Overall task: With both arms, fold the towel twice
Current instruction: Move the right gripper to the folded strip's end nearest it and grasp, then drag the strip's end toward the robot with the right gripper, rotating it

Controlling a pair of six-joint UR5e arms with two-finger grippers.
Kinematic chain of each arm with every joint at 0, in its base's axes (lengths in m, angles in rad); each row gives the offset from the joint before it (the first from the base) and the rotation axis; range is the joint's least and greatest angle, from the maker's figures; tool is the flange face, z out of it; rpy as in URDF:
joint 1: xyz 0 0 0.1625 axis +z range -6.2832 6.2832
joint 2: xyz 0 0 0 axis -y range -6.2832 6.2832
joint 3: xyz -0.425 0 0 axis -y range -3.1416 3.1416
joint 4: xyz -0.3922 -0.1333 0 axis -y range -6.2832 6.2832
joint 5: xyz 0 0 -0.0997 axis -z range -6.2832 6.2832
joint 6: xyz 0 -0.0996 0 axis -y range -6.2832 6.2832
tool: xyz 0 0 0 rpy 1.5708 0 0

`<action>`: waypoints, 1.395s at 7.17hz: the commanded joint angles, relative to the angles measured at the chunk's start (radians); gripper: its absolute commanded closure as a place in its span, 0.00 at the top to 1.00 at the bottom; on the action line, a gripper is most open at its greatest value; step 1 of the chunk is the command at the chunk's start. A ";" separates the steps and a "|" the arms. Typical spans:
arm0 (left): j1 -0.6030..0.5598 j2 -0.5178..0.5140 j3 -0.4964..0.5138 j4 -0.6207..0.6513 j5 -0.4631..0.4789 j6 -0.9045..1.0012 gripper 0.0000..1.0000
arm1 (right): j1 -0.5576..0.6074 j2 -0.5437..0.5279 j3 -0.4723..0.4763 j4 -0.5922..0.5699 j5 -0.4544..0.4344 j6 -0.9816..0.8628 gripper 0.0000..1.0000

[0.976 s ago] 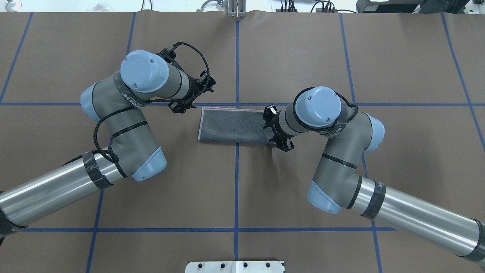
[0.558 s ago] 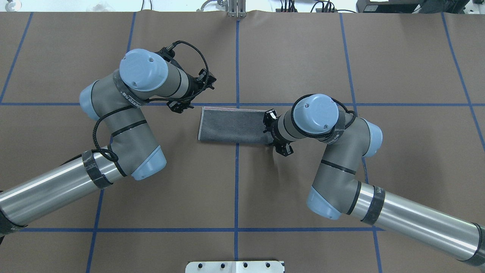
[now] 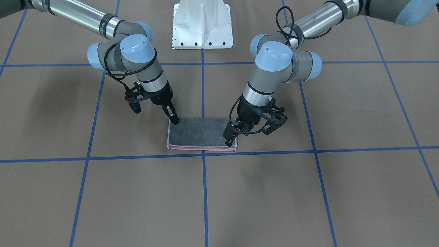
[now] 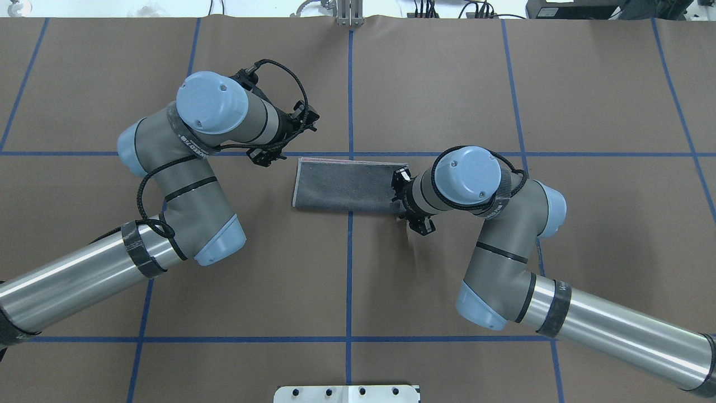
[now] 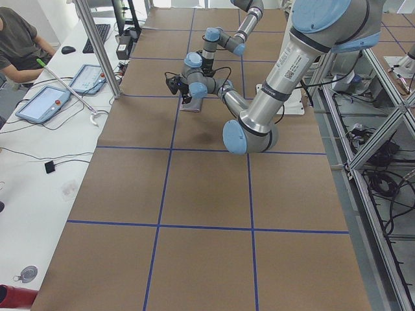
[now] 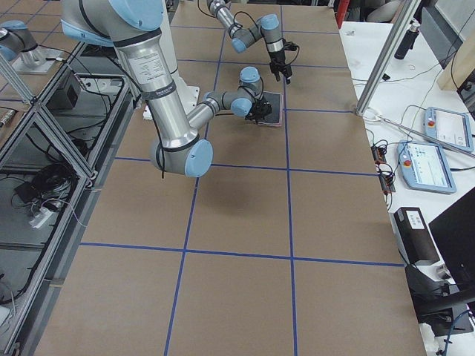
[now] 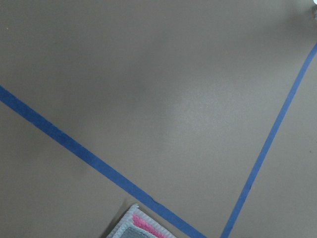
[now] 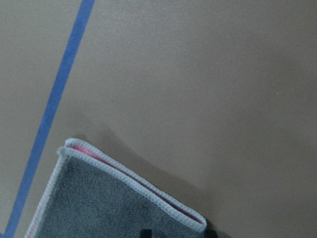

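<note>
Status, front-facing view: the towel (image 3: 200, 132) lies flat as a two-layer strip, grey face up. It sits near the middle of the tabletop (image 3: 308, 206), well clear of every edge, with its pink-lined open side toward the operators' edge. My right gripper (image 3: 175, 120) is tipped down at the strip's robot-side corner, at my right end. Its fingers read as one narrow black tip, so I cannot tell whether they are parted or together. My left gripper (image 3: 229, 136) hangs raised near the opposite end, and its finger state is equally unclear.

Overhead view: over the last second my right gripper has drawn back toward my own edge of the tabletop. This uncovers the strip's far right corner (previously hidden under the wrist). My left gripper has barely shifted and sits off the towel's left end, apart from the cloth. The towel is unmoved.

Side views: too small to add anything.

Left wrist view: one towel corner at the bottom margin, beside blue tape (image 7: 74, 148). No fingers are visible.

Right wrist view: a layered corner, pink between grey. Dark specks at the bottom margin are unreadable.

Assessment: first fold complete, second outstanding. The right-side shift looks like lining up on an end corner, with no grasp confirmed.
</note>
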State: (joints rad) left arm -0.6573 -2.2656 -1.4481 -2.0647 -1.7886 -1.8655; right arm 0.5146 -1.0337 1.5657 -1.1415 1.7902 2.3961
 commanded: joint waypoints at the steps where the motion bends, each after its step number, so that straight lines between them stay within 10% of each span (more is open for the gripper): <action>1: 0.002 0.000 0.000 -0.002 0.000 -0.017 0.90 | -0.001 -0.002 0.001 -0.003 0.000 0.000 0.13; 2: 0.004 0.000 0.000 -0.002 0.000 -0.026 0.90 | 0.001 -0.003 0.007 -0.004 0.000 0.000 0.00; 7: -0.001 0.000 -0.008 -0.002 0.000 -0.026 0.90 | 0.001 -0.008 0.045 -0.012 0.003 0.000 0.00; 10: -0.008 0.003 -0.035 0.005 -0.030 -0.026 0.89 | -0.095 -0.048 0.274 -0.209 0.014 0.038 0.00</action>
State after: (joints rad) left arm -0.6607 -2.2642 -1.4685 -2.0642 -1.7967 -1.8914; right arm 0.4704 -1.0718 1.7439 -1.2563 1.8017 2.4056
